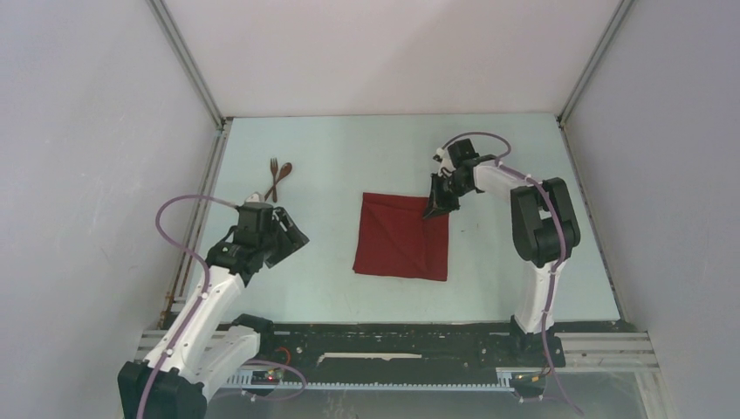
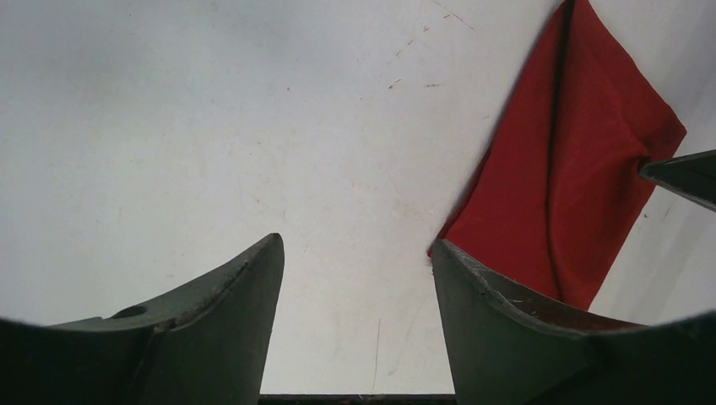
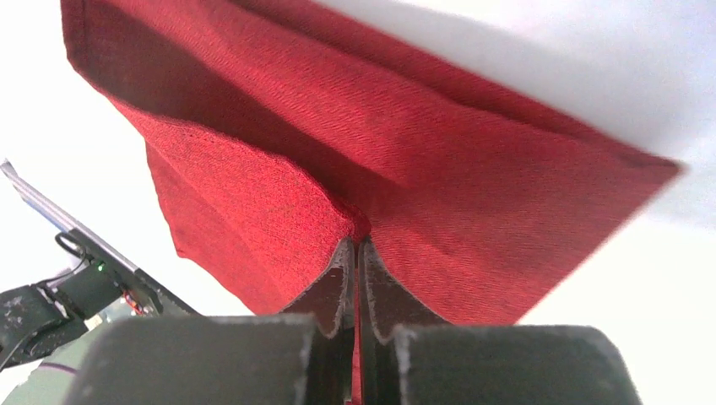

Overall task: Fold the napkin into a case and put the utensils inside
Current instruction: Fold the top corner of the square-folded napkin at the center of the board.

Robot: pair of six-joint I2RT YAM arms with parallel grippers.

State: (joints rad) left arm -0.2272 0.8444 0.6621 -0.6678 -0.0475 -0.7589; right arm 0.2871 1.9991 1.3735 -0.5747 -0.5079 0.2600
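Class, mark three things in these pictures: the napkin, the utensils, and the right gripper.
napkin (image 1: 397,249), top view, flat middle of the cloth.
utensils (image 1: 277,182), top view, where the handles meet.
right gripper (image 3: 356,246), right wrist view, between its shut fingertips.

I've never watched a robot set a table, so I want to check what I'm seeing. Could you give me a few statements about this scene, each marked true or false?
1. The right gripper is shut on an edge of the napkin. True.
2. The fork and spoon lie on the napkin. False: they lie on the bare table, apart from it, toward the left arm's side.
3. The left gripper holds the spoon. False: it is open and empty.
4. The napkin lies between the two arms. True.
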